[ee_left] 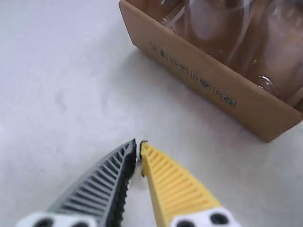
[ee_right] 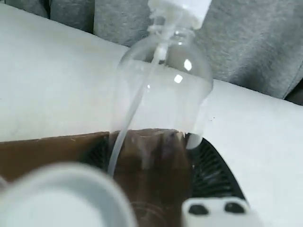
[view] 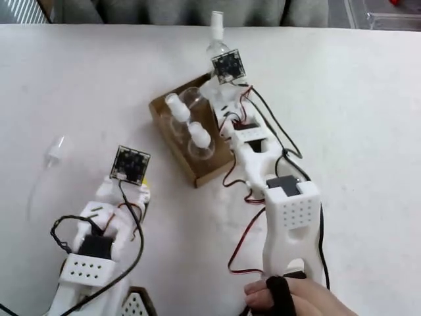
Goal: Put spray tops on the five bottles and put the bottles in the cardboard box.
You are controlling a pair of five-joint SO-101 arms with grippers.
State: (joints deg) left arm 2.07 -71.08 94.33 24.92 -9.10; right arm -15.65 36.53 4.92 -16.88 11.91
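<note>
My right gripper (ee_right: 156, 163) is shut on a clear bottle (ee_right: 161, 90) that carries a white spray top (ee_right: 182, 8), its tube running down inside. The bottle (view: 217, 47) stands upright at the far end of the cardboard box (view: 172, 146). Two white spray tops (view: 177, 106) on bottles in the box (ee_left: 203, 82) show from above. A loose spray top (view: 56, 151) with its thin tube lies on the table at the left. My left gripper (ee_left: 138, 145) is shut on nothing, low over the table, a little short of the box's near side.
A person's hand (view: 289, 299) rests at the base of the right arm at the front edge. Red and black cables (view: 247, 217) trail beside that arm. White table (view: 368, 118) spreads out to the right and the far left.
</note>
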